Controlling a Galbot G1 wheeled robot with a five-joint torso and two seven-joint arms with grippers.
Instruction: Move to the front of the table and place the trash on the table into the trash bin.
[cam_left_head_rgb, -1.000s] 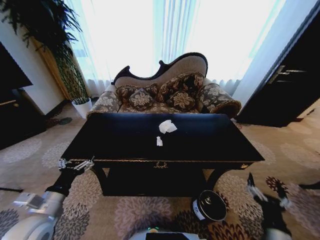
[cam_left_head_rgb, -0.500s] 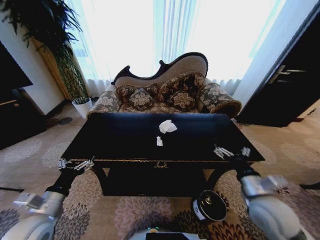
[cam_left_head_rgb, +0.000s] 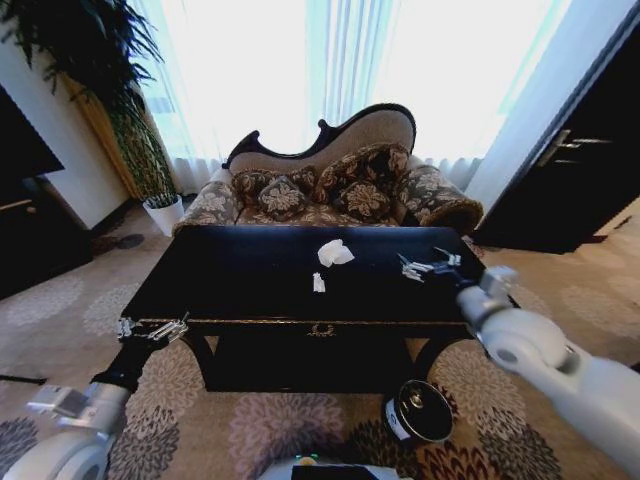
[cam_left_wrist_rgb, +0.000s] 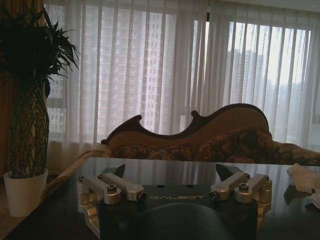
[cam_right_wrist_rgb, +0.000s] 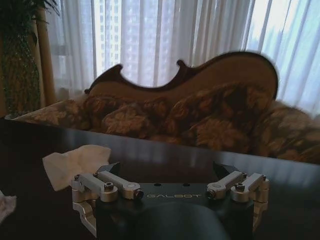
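Now right claw (cam_left_head_rgb: 428, 265) spread wide above table (cam_left_head_rgb: 250, 275), near tissue (cam_left_head_rgb: 334, 253); left claw (cam_left_head_rgb: 152, 328) spread at front-left corner.

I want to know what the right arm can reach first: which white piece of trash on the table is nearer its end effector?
The larger crumpled tissue, farther back on the table. The tiny scrap lies nearer the front edge, farther from the open right end effector.

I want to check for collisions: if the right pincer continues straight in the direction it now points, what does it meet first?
Probably the white tissue. In the head view the open right pincer hovers over the table, pointing toward it. Depth is unclear, so it could pass just above it.
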